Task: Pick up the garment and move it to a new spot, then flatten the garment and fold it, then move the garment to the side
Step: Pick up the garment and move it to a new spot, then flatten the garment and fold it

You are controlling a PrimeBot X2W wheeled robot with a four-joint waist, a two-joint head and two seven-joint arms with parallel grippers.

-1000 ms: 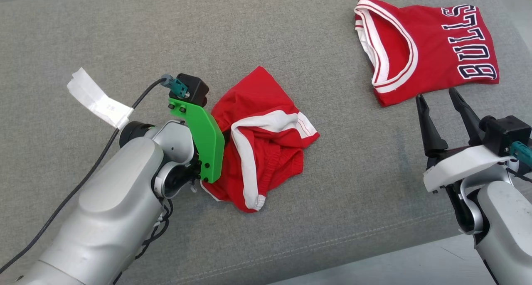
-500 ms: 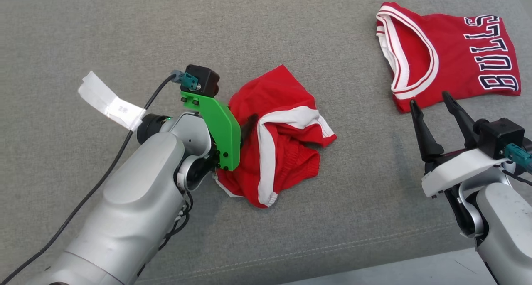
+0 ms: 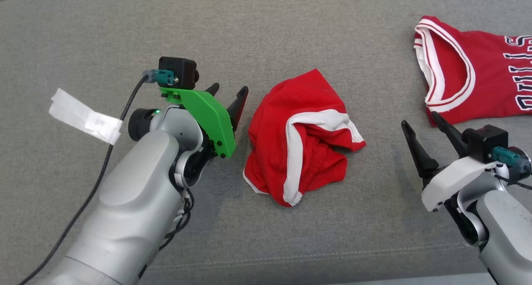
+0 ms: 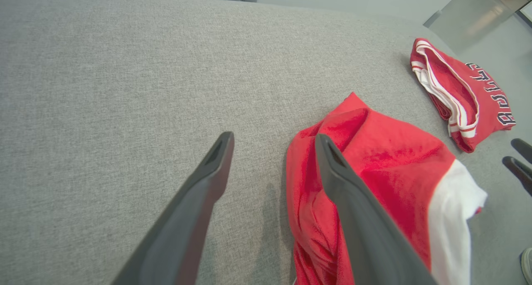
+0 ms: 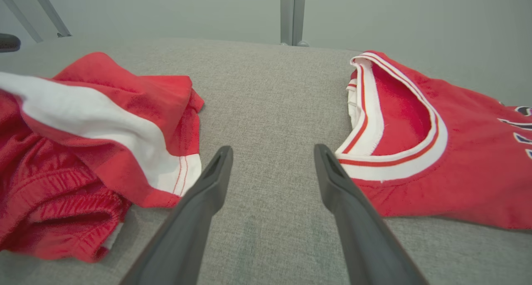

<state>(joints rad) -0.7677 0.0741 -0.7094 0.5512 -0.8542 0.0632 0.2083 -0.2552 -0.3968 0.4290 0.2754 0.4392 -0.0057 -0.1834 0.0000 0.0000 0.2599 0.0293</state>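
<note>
A bench covered in grey woven fabric spreads wide, with a stitched seam running along its near edge. Behind the bench stands a plain pale wall, and an upright metal post rises at the bench's far edge. Past one bench corner lies pale floor. The light is soft and even.

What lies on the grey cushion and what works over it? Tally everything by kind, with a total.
Red shorts: 1
Red jersey: 1
Grippers: 2, the left gripper and the right gripper
White tag on the left arm's cable: 1
Total: 5
</note>
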